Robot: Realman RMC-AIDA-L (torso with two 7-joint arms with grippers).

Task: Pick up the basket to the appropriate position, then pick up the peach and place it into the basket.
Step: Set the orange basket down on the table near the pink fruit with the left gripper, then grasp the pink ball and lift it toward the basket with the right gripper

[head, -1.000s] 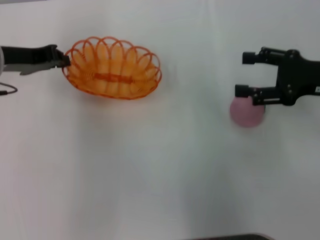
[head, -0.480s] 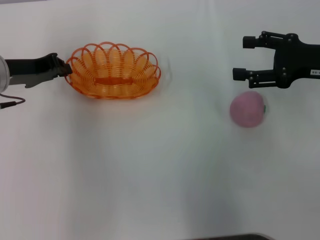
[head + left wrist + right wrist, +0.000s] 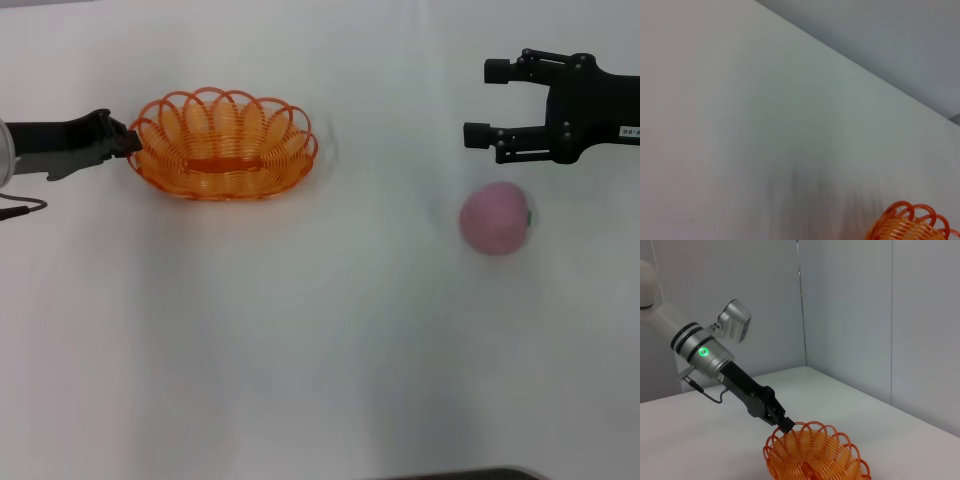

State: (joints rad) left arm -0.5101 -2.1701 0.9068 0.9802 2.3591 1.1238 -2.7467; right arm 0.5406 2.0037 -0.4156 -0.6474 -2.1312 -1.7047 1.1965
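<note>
The oval orange wire basket [image 3: 222,145] is at the left of the white table in the head view. My left gripper [image 3: 130,142] is shut on the basket's left rim. The basket also shows in the right wrist view [image 3: 815,455], with the left gripper [image 3: 784,425] pinching its rim, and a bit of the basket's rim shows in the left wrist view [image 3: 912,225]. The pink peach [image 3: 494,218] lies on the table at the right. My right gripper [image 3: 480,102] is open and empty, just beyond the peach and apart from it.
The white table [image 3: 320,350] stretches wide between basket and peach and toward the front. A grey wall [image 3: 850,315] rises behind the table. A dark cable [image 3: 20,208] trails from the left arm at the far left edge.
The basket has been lowered slightly with the left gripper still on its rim. The right gripper has moved away from the peach, which has stayed put.
</note>
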